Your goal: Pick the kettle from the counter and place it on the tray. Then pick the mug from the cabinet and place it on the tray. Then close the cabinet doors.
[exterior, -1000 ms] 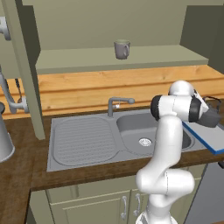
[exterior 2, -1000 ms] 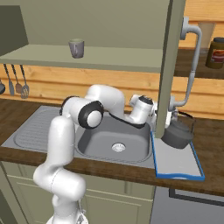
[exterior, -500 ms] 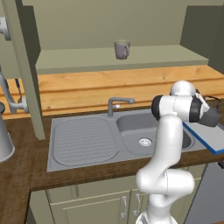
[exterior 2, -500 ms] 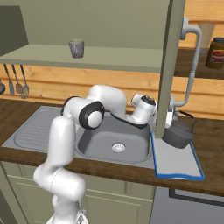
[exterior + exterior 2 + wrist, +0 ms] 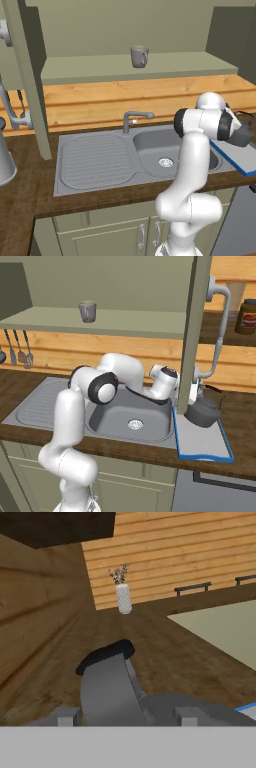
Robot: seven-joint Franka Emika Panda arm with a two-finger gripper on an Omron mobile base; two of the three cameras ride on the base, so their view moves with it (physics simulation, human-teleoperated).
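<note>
Claw (image 5: 120,716) fingers stand spread either side of the kettle (image 5: 202,412), which sits on the tray (image 5: 205,446) (right of the sink (image 5: 127,421)); the arm reaches sideways, elbow bent.

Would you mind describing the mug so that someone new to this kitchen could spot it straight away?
Look above the grey steel sink to the open sage-green wall cabinet. On its plain shelf stands a small grey cylindrical mug with one loop handle. It stands alone there, far smaller and paler than the squat dark grey kettle on the blue-rimmed tray.
</note>
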